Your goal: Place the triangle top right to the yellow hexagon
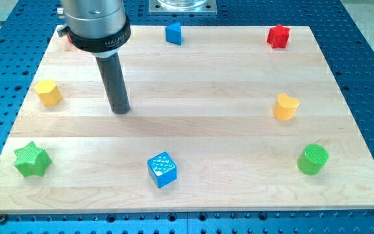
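Instead of a claw, the arm ends in a rod, so nothing opens or closes. My tip [120, 110] rests on the wooden board [193, 78] at upper left, just right of the yellow hexagon [47, 92], not touching. Far above, at the top edge, sits the blue triangle [173, 33].

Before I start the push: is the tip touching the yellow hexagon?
Apart. The camera view shows bare wood between my tip and the yellow hexagon, which lies to its left.
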Controlling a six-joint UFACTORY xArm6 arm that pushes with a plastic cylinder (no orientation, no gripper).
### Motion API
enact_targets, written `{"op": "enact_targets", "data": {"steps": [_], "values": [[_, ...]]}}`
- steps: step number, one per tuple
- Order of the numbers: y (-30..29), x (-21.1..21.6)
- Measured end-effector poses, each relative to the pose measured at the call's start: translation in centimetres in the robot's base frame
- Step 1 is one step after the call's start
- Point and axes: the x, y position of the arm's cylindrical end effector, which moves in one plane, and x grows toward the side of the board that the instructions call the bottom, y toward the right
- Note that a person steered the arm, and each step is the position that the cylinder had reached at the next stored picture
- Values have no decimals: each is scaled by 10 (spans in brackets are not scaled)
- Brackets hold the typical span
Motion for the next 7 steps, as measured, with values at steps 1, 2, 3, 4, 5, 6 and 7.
{"op": "enact_targets", "data": {"steps": [1,2,3,4,5,6,7], "values": [[-8,-18],[-8,-26],[65,-42],[115,-93],[119,-153],[139,-188],[139,-222]]}}
